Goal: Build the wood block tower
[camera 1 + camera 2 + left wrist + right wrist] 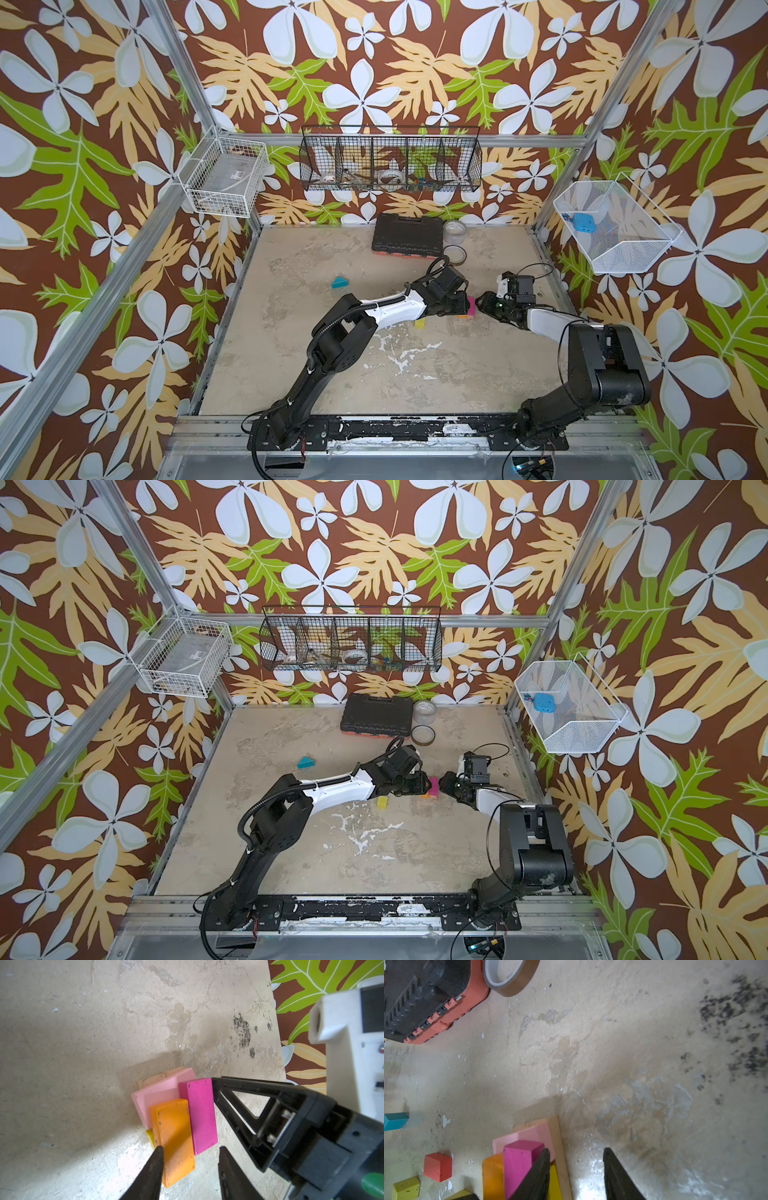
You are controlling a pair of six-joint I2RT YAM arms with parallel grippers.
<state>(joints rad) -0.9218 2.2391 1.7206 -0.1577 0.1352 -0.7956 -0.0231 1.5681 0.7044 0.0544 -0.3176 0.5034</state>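
While the tower (470, 306) sits low at the counter's (332, 374) three o'clock, the teal wedge (340, 282) lies well apart at its nine o'clock. Left wrist: left tool (190, 1148), part-open, straddles the orange brick (176, 1140) and magenta brick (199, 1113). Right wrist: right tool (576, 1152) part-open, empty, brushing the magenta brick.

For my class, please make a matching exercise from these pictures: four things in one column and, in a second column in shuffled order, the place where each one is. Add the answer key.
Things
1. teal wedge
2. magenta brick
3. brown tape ring
4. blue gadget

Places
A. in the white wire basket on the wall
B. alone on the table, away from the stack
C. on the table beside the black tool case
D. on top of the stack, next to the orange brick

Pairs: 1-B, 2-D, 3-C, 4-A
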